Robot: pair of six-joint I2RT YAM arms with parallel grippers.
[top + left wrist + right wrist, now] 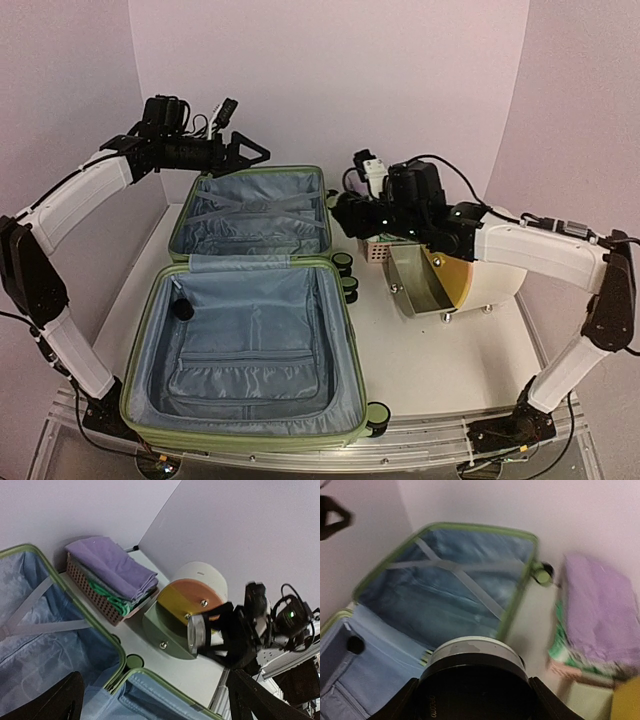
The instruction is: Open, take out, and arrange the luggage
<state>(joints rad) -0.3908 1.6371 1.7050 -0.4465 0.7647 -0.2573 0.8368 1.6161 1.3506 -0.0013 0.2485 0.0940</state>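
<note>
The light-green luggage (342, 330) lies open on the table. Its lid stands propped at the back, showing grey-blue lining and crossed straps. A small black round thing (183, 310) lies in the near half. My left gripper (247, 152) is open and empty, high above the lid's back left edge. In the left wrist view the gripper (155, 705) hangs over the luggage rim (120, 655). My right gripper (352, 212) is shut on a black cylinder with a silver rim (472, 672), beside the lid's right edge (517, 595).
A pink slotted basket (378, 250) of folded purple and green cloths (112, 567) stands right of the lid. A cream drum (495, 280) with a yellow-orange face and a green tray (420, 285) sits further right. Walls close in at the back and both sides.
</note>
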